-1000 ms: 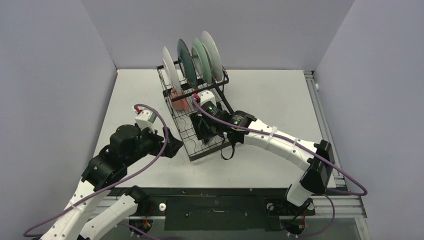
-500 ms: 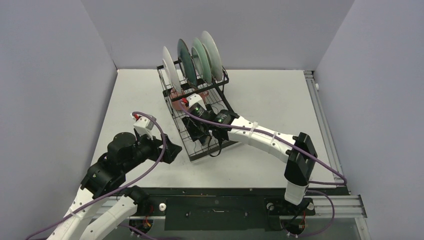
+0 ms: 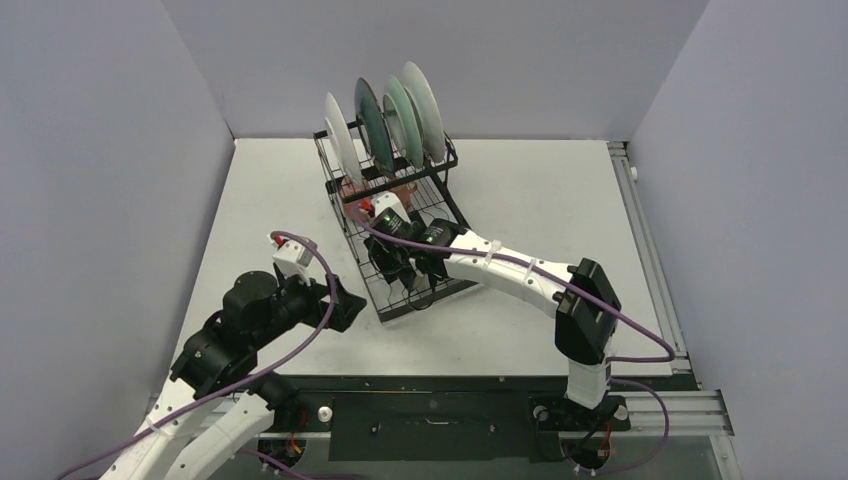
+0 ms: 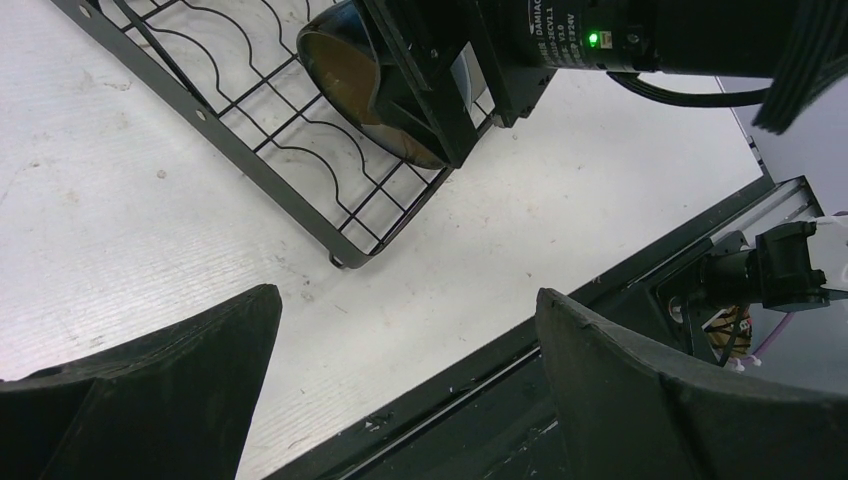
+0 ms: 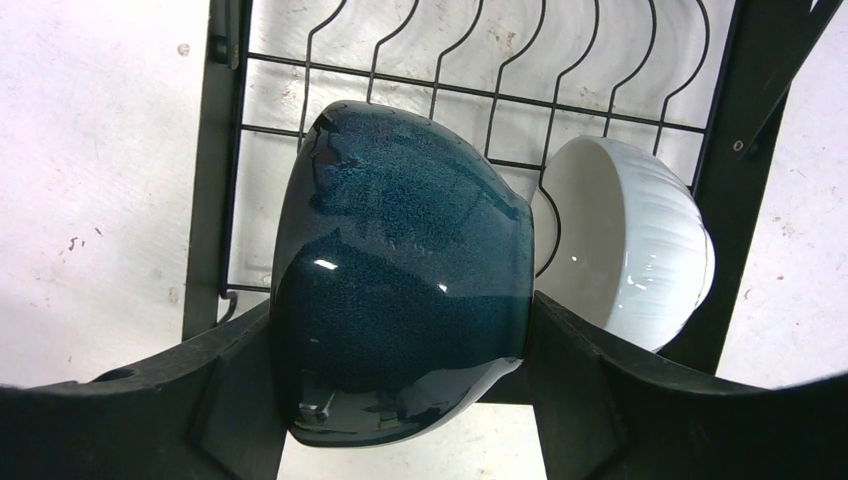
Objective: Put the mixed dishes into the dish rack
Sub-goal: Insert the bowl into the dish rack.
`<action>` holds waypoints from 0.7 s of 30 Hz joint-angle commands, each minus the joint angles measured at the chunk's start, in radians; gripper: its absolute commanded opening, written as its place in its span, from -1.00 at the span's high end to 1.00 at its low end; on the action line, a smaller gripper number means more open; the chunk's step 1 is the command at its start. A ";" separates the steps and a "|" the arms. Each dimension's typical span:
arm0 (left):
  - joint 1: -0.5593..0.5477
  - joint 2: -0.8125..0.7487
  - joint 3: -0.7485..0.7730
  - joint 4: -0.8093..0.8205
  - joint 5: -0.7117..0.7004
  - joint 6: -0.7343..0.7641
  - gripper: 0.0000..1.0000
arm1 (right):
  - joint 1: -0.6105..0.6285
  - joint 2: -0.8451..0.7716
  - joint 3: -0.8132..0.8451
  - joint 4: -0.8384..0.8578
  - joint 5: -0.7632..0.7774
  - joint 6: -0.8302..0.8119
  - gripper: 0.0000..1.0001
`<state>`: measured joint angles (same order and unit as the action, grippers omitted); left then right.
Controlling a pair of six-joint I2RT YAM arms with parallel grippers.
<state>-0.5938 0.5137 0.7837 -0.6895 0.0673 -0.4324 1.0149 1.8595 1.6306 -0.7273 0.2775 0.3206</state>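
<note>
Right gripper (image 5: 400, 325) clasps the dark bowl (image 5: 400, 250) by its sides (glossy blue-black outside, brown-gold inside), tilted over the rack's (image 5: 213, 180) lower tray at its near end, just beside the white bowl (image 5: 625, 250). Plates (image 3: 385, 125) stand upright in the far slots. Left gripper (image 4: 408, 300) gapes empty near the table's (image 4: 150, 230) near edge.

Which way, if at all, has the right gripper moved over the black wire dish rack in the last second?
Yes. The right gripper, holding the dark glazed bowl, has shifted downward, toward the black wire dish rack's lower tray.
</note>
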 commanded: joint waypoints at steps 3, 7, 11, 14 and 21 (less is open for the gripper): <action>0.006 -0.041 -0.021 0.083 0.023 0.011 -0.93 | -0.022 -0.006 0.030 0.074 0.043 -0.029 1.00; 0.006 -0.059 -0.030 0.088 0.016 0.011 -0.93 | -0.028 0.007 0.026 0.077 0.029 -0.035 1.00; 0.006 -0.070 -0.035 0.089 0.008 0.011 -0.93 | -0.030 0.019 0.027 0.082 0.019 -0.040 1.00; 0.006 -0.071 -0.035 0.088 0.005 0.011 -0.93 | -0.030 0.030 0.027 0.084 0.019 -0.045 1.00; 0.006 -0.074 -0.038 0.090 -0.002 0.011 -0.93 | -0.034 0.048 0.025 0.090 0.014 -0.049 1.00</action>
<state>-0.5938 0.4484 0.7414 -0.6483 0.0757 -0.4324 0.9874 1.9282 1.6302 -0.7094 0.2668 0.2924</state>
